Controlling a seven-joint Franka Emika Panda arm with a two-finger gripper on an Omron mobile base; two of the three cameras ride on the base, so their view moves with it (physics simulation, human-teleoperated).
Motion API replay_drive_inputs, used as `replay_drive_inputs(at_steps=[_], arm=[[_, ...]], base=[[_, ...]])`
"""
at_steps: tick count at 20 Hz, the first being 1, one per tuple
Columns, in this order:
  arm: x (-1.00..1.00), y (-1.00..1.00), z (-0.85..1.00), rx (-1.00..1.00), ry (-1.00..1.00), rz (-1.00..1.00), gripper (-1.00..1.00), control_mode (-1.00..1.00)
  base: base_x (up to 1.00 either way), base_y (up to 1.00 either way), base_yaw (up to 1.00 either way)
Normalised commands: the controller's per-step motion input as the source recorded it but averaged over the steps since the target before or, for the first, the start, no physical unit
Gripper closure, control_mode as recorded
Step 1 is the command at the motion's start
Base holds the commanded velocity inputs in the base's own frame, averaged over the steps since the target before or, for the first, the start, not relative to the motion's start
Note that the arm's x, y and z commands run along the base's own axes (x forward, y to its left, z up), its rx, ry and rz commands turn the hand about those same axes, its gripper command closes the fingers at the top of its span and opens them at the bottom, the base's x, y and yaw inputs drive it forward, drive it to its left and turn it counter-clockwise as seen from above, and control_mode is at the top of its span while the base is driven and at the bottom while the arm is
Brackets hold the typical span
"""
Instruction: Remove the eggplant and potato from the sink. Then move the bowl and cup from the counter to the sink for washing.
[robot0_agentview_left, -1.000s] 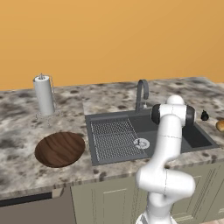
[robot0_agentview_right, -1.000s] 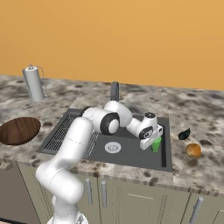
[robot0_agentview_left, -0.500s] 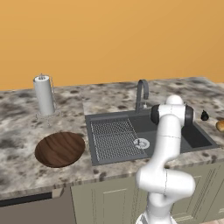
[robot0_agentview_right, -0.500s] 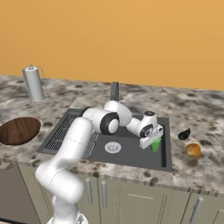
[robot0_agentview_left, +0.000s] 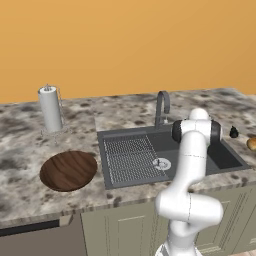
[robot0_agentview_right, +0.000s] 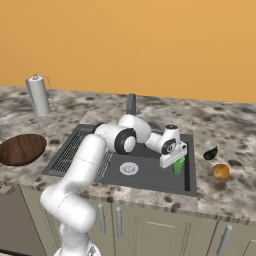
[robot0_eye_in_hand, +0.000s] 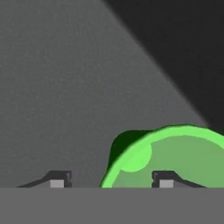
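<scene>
Green cup (robot0_agentview_right: 178, 165) is seen inside the sink (robot0_agentview_right: 150, 176) at its right end. Pincer (robot0_agentview_right: 175, 159) straddles its rim, fingers apart. Cup judged light, rigid, slick; rim wall favoured for gripping.

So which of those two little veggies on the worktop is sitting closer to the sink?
The eggplant, the nearly black teardrop-shaped one. It lies just past the sink's right rim on the counter, while the orange-tan potato sits a bit farther out and nearer the front edge.

A plain orange wall (robot0_agentview_left: 125, 45) rises above beige cabinets (robot0_agentview_right: 150, 230).
</scene>
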Motion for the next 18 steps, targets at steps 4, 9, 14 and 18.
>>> replay_drive_inputs(at_steps=[4,9,14,18], arm=[[-0.14,0.0,0.01,0.0,0.0,-0.04,-1.0,-1.0],[-0.17,0.02,0.14,0.0,-0.02,-0.01,-1.0,-1.0],[-0.19,0.04,0.31,0.0,-0.1,0.0,-1.0,-1.0],[-0.26,0.04,0.37,0.0,-0.13,0.0,-1.0,-1.0]], base=[[0.0,0.0,0.0],[0.0,0.0,0.0],[0.0,0.0,0.0],[0.0,0.0,0.0]])
